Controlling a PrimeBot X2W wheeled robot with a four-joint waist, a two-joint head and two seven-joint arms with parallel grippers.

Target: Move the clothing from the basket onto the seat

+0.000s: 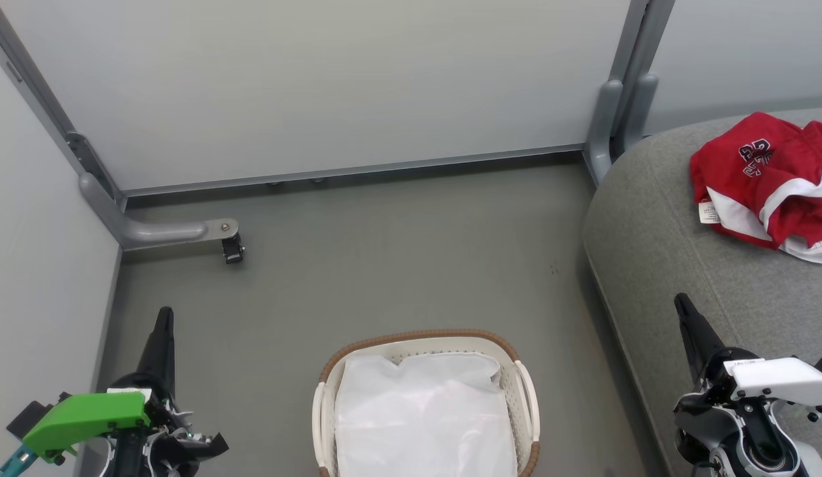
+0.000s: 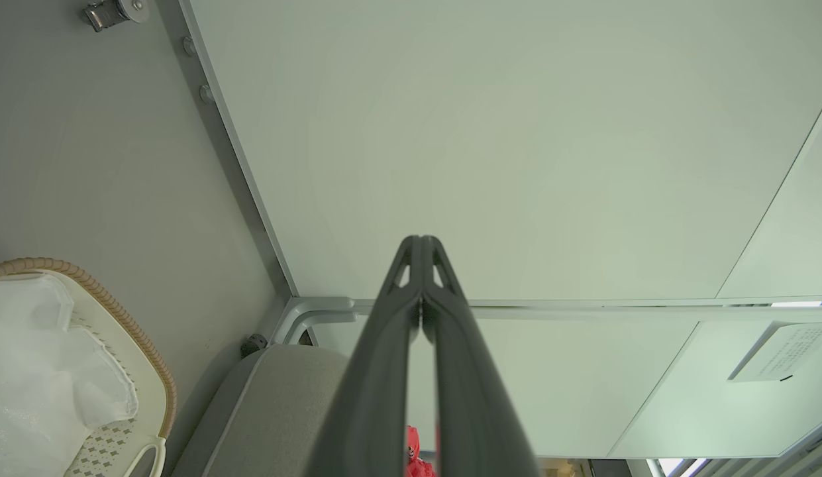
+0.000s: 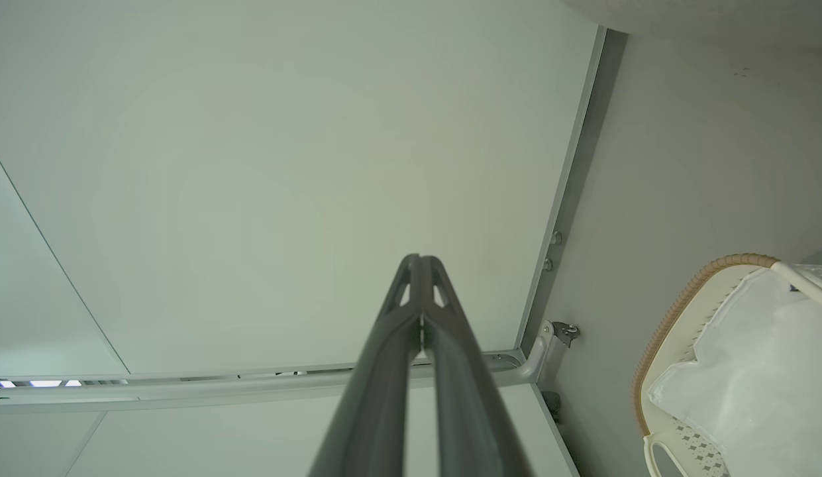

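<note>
Grey-white partition panels (image 1: pixel 358 86) in metal frames stand behind and to the left of a dull grey floor (image 1: pixel 397 265). At the right, the seat (image 1: pixel 656 265), rounded and covered in grey textured fabric, meets the foot of a frame post. In the left wrist view its curved end (image 2: pixel 278 397) shows beside the basket.

The basket (image 1: pixel 411 338) stands on the floor near the bottom middle of the head view, between the two arms and just left of the seat. A crumpled white liner (image 1: pixel 424 417) lies inside its brown woven rim.

The clothing (image 1: pixel 775 192) lies bunched on top of the seat at the far right, well apart from the basket. It is red with white panels, with a small dark logo facing up.

The left gripper (image 1: pixel 164 318) hangs at the lower left over the floor with its fingers pressed together and nothing between them. The right gripper (image 1: pixel 681 301) hangs at the lower right over the seat's edge, likewise closed and empty. Each wrist view shows its own fingertips meeting (image 2: pixel 422 240) (image 3: pixel 420 258).

A small black caster (image 1: pixel 232 250) sits under a frame foot at the left. A white tag (image 1: pixel 709 213) hangs at the clothing's left edge.
</note>
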